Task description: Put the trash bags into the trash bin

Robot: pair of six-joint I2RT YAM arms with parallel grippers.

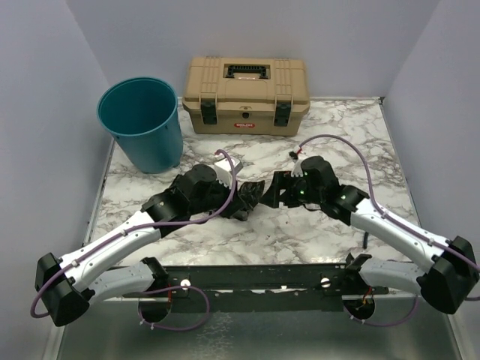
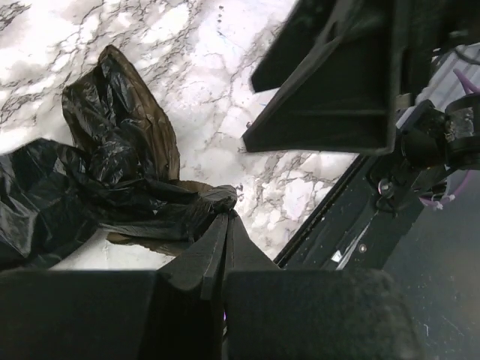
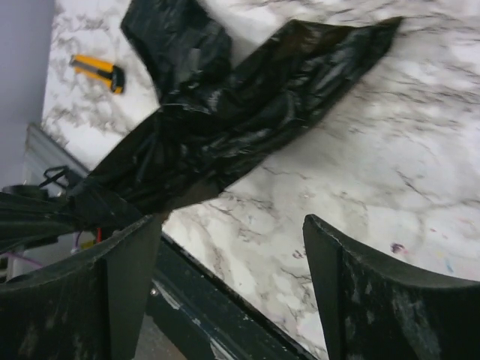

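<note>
A crumpled black trash bag point(image 1: 251, 199) hangs from my left gripper above the marble table, between my two grippers. In the left wrist view the bag point(image 2: 112, 172) spreads up and left, and my left gripper point(image 2: 226, 214) is shut on a bunched corner of it. My left gripper point(image 1: 234, 201) sits at the bag's left side. My right gripper point(image 1: 280, 191) is at the bag's right end. It point(image 3: 229, 225) stands open over bare marble, with nothing between its fingers; the bag point(image 3: 225, 105) hangs just beyond its left finger point(image 3: 127, 277). The teal trash bin point(image 1: 142, 124) stands upright at the back left.
A tan toolbox point(image 1: 246, 94) with black latches stands at the back, right of the bin. A yellow utility knife point(image 3: 97, 71) lies on the marble beyond the bag in the right wrist view. The table's dark front rail point(image 1: 255, 277) runs in front of both grippers.
</note>
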